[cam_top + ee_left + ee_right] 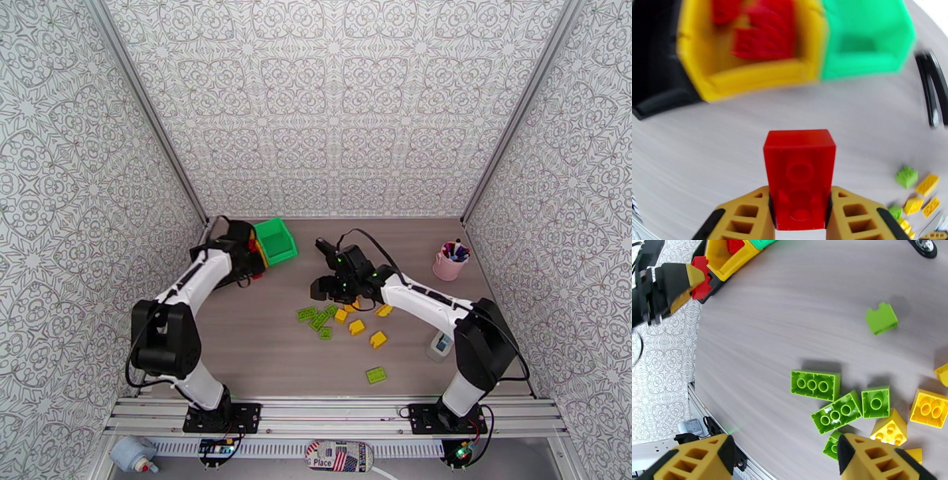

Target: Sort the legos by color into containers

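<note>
Left gripper (800, 199) clamps red lego (800, 165); reds (768, 37) already in yellow bin (750, 79); right gripper (784, 447), jaws apart, above unsorted greens (815, 385), yellows (929, 409).

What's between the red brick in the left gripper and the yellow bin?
Just bare tabletop between the red brick and the yellow bin, as the left wrist view shows.

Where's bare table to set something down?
Free: grey table between the green plastic bin and the green and yellow brick pile; far strip beside the pink pen cup. Crowded: the pile, under the right end effector.
</note>
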